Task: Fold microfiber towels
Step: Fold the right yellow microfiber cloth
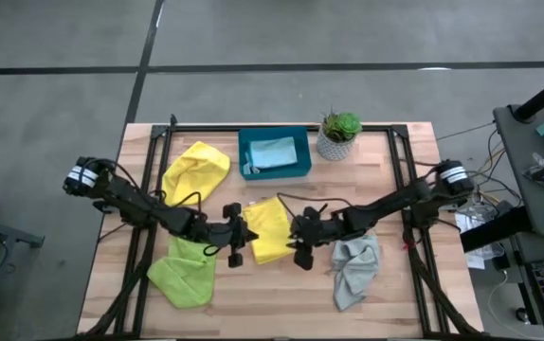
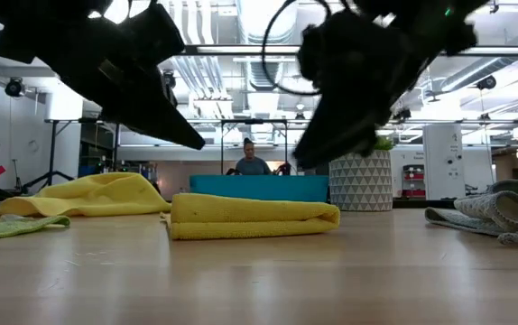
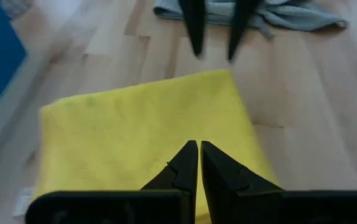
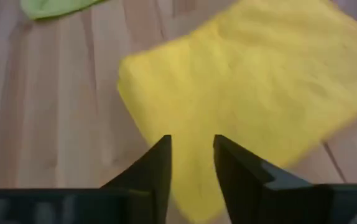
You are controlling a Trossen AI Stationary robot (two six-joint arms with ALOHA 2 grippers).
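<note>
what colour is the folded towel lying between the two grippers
Yellow; the folded towel shows best in the high view.

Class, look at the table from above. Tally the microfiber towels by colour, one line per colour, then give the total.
Yellow towels: 2, the folded yellow towel at the centre between the grippers and the crumpled yellow towel behind it
Lime green towel: 1
Grey towel: 1
Light blue towel: 1, lying in the teal tray
Total: 5 towels
</note>
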